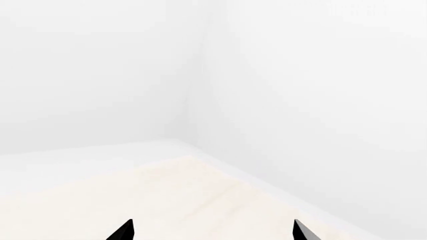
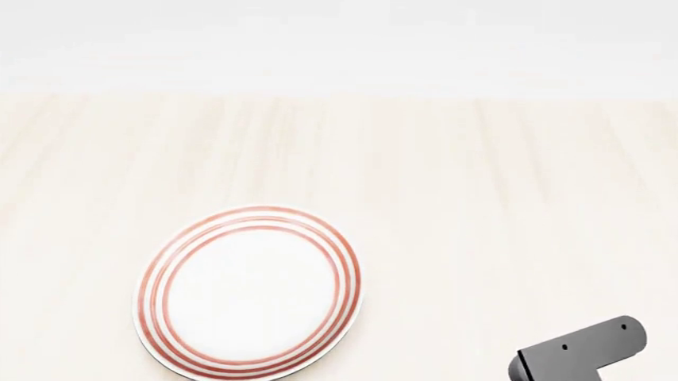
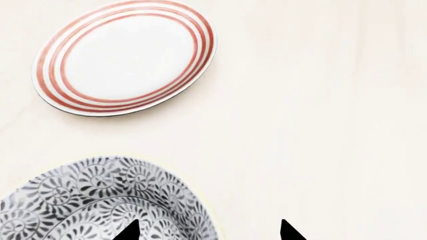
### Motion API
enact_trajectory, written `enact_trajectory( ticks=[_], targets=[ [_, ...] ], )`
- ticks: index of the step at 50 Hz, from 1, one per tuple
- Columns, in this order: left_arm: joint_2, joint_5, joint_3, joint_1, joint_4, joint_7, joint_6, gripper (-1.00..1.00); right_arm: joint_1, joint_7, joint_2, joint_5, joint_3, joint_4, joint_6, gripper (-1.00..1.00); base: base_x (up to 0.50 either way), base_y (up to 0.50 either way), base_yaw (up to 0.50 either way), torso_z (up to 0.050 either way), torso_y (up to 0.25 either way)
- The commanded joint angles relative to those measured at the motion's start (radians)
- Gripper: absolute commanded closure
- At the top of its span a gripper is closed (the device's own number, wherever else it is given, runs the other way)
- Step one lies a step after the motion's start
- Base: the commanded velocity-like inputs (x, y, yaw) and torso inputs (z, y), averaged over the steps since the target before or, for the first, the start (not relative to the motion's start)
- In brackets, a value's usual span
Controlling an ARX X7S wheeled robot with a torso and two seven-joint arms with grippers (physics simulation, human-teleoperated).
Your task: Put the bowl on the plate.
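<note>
The plate [image 2: 249, 294], white with red rings, lies on the pale wooden table [image 2: 477, 198] at the head view's lower left and holds nothing. In the right wrist view the plate [image 3: 127, 57] lies beyond the bowl [image 3: 93, 200], which is grey-patterned with a thin yellowish rim. The two stand apart on the table. My right gripper [image 3: 210, 231] is open and straddles the bowl's rim, one fingertip [image 3: 130, 231] over the inside, the other over bare table. My left gripper [image 1: 215, 231] is open with nothing between its fingers. The bowl is out of the head view.
A grey link of my right arm [image 2: 583, 349] shows at the head view's lower right. The left wrist view looks at a table corner [image 1: 187, 150] meeting white walls [image 1: 300, 100].
</note>
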Motion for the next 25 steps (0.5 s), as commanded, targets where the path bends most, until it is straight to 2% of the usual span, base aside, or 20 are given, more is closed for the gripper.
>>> enact_trajectory(
  ticks=[1,6,7,23,24,25],
  targets=[
    [-0.006,-0.011,0.002,0.003,0.002,-0.002,0.005,-1.0,-0.002,-0.039,0.016,-0.048,-0.103,0.057,-0.056,-1.0,0.0,0.0,0.0,0.0,0.0],
    [-0.009,-0.014,0.004,0.005,0.006,-0.005,0.006,-1.0,-0.007,-0.053,0.018,-0.064,-0.135,0.076,-0.076,-1.0,0.0,0.0,0.0,0.0,0.0],
    [-0.005,-0.028,0.003,0.013,0.019,-0.002,0.003,-1.0,-0.004,-0.107,0.029,-0.089,-0.241,0.081,-0.088,-1.0,0.0,0.0,0.0,0.0,0.0],
    [-0.008,-0.034,0.009,0.026,0.018,-0.004,0.02,-1.0,-0.006,-0.115,0.052,-0.086,-0.269,0.055,-0.093,-1.0,0.0,0.0,0.0,0.0,0.0],
    [-0.008,-0.035,0.009,0.027,0.018,-0.004,0.021,-1.0,-0.006,-0.099,0.046,-0.091,-0.253,0.062,-0.099,1.0,0.0,0.0,0.0,0.0,0.0],
    [-0.008,-0.036,0.009,0.027,0.018,-0.004,0.022,-1.0,-0.007,-0.103,0.048,-0.087,-0.253,0.058,-0.098,1.0,0.0,0.0,0.0,0.0,0.0]
  ],
)
